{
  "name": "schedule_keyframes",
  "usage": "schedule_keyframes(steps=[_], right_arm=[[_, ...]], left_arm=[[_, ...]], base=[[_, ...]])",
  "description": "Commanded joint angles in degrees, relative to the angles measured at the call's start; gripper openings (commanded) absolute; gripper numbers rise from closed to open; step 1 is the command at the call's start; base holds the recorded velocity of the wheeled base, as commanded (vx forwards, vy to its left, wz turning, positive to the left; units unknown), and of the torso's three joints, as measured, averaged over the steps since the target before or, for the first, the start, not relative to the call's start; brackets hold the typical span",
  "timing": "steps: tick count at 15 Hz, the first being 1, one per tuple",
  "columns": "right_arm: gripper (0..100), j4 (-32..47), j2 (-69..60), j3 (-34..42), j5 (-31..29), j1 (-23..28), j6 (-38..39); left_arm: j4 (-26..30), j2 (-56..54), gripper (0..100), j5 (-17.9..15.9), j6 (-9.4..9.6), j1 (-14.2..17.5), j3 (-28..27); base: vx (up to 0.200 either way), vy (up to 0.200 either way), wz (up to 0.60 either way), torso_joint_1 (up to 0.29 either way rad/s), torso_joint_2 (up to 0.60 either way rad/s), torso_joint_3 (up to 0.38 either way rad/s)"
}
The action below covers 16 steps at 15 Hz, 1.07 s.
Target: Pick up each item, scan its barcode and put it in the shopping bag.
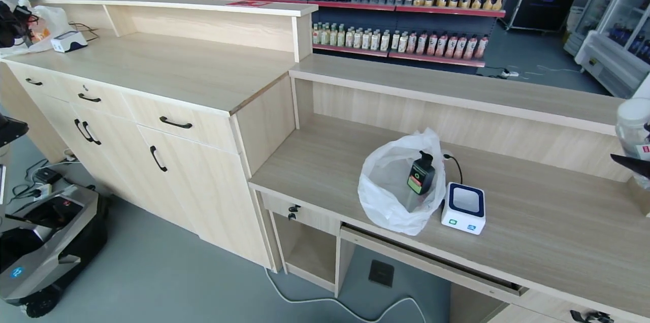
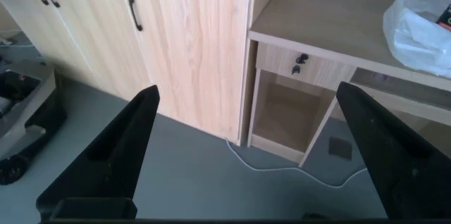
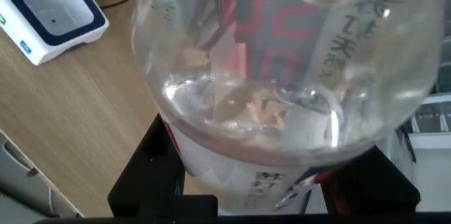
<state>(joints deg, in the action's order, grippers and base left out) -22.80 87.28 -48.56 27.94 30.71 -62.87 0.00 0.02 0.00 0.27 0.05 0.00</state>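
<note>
While the right gripper [image 3: 268, 182] pinched a clear, round plastic bottle with a white and red label [image 3: 282, 76] between its black fingers, that bottle hung above the pale wooden counter [image 1: 533, 221] at its far right end, well apart from the small white scanner with the dark glass window [image 1: 463, 206]. The translucent white plastic shopping bag [image 1: 386, 186] stood open just beside the scanner, on its left, and a dark pump bottle with a red and green label [image 1: 421, 176] already sat upright inside it. The left gripper [image 2: 248, 91] hung with its fingers spread wide and nothing between them, out over the grey floor before the cupboard doors.

The step in hand looked to be the scan of the clear bottle: it was picked up but not yet at the scanner. The next move would likely call for carrying it leftward over the scanner's window and turning it so the barcode faced the glass; where the barcode sat on the label could not be told. Only then should it go into the bag's mouth, clear of the pump bottle.
</note>
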Motion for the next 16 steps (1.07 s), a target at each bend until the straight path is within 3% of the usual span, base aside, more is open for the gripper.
schedule_keyframes(steps=[1,5,12,16], right_arm=[[0,-0.2,3.4,-0.8,0.1,-0.9,-0.1],[0,-8.5,11.7,-2.2,3.5,-5.0,0.4],[0,-8.8,20.1,-4.7,16.3,-7.5,-8.6],[0,-8.8,22.9,-4.9,17.1,-8.5,-11.0]], left_arm=[[0.0,0.0,100,0.0,0.0,0.0,0.0],[0.0,0.0,100,0.0,0.0,0.0,0.0],[0.0,0.0,100,0.0,0.0,0.0,0.0],[0.0,0.0,100,0.0,0.0,0.0,0.0]], base=[[0.0,0.0,0.0,0.0,0.0,0.0],[0.0,0.0,0.0,0.0,0.0,0.0],[0.0,0.0,0.0,0.0,0.0,0.0],[0.0,0.0,0.0,0.0,0.0,0.0]])
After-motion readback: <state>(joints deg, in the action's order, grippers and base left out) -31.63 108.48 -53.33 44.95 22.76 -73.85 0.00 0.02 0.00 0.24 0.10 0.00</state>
